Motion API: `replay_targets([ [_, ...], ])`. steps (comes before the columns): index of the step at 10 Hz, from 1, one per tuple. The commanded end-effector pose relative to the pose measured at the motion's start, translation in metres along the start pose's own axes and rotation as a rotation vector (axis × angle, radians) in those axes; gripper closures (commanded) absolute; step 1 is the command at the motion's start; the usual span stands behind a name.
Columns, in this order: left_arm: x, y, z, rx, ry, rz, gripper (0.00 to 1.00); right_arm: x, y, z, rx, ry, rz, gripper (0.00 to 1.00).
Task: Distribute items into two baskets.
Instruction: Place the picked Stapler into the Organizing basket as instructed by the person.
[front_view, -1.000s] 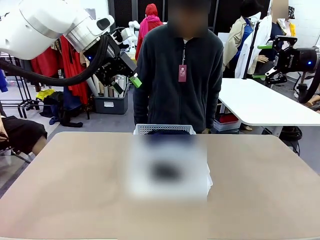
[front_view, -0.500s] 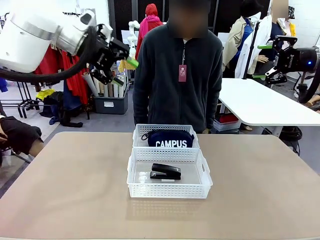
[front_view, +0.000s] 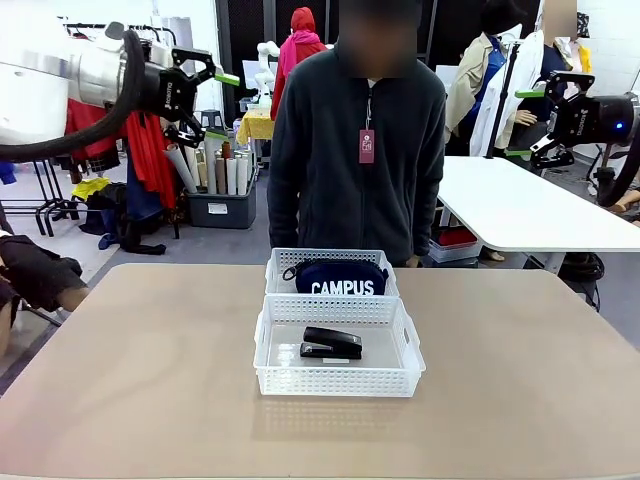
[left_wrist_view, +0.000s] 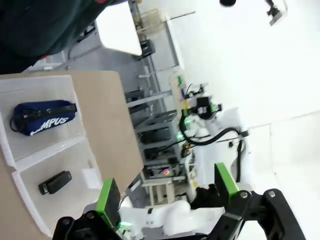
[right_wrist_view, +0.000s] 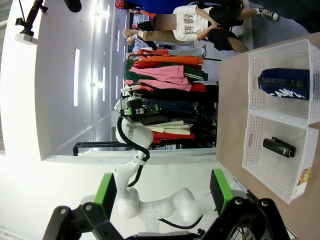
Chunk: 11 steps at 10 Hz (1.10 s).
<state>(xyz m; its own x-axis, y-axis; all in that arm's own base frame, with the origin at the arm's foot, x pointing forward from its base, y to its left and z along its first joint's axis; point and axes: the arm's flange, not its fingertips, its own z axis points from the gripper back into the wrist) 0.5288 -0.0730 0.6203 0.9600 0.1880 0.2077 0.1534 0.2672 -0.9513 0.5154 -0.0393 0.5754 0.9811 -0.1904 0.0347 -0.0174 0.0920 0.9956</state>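
Observation:
Two white lattice baskets sit end to end at the table's middle. The far basket (front_view: 330, 255) holds a navy "CAMPUS" pouch (front_view: 340, 279). A black stapler (front_view: 332, 343) lies in the near basket (front_view: 335, 382). My left gripper (front_view: 220, 105) hangs open and empty high at the upper left, well away from the table. My right gripper (front_view: 524, 122) is open and empty high at the upper right. In the left wrist view the open gripper (left_wrist_view: 167, 192) points across the room, with the pouch (left_wrist_view: 44, 117) and stapler (left_wrist_view: 55, 182) off at the left side. In the right wrist view the open gripper (right_wrist_view: 162, 193) shows the pouch (right_wrist_view: 282, 84) and stapler (right_wrist_view: 279, 146) far off.
A person in a dark fleece (front_view: 360, 150) stands at the table's far edge, right behind the baskets. A white table (front_view: 520, 210) stands at the back right, and a grey bin with rolls (front_view: 220, 205) is on the floor at the back left. Bare tabletop (front_view: 130, 380) lies on both sides of the baskets.
My left arm has swung up and to the left, away from the middle of the table, its gripper staying open. The right arm has not moved.

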Motion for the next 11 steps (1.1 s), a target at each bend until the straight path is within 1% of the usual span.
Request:
replay_targets([
  [1,0.006,0.005,0.004,-0.056,-0.061,0.048,0.00,-0.001,0.004,-0.001,0.004,-0.010,0.006,0.00],
  [2,0.008,0.008,0.006,-0.087,-0.062,0.063,0.00,-0.001,0.004,-0.001,0.004,-0.010,0.006,0.00],
  [5,0.013,0.015,0.019,-0.162,0.005,0.047,0.00,-0.001,0.004,-0.001,0.004,-0.010,0.006,0.00],
  [7,0.016,0.020,0.028,-0.177,0.036,0.033,0.00,-0.001,0.004,-0.001,0.004,-0.010,0.006,0.00],
  [11,0.020,0.025,0.039,-0.193,0.034,0.008,0.00,-0.001,0.004,-0.001,0.004,-0.010,0.006,0.00],
])
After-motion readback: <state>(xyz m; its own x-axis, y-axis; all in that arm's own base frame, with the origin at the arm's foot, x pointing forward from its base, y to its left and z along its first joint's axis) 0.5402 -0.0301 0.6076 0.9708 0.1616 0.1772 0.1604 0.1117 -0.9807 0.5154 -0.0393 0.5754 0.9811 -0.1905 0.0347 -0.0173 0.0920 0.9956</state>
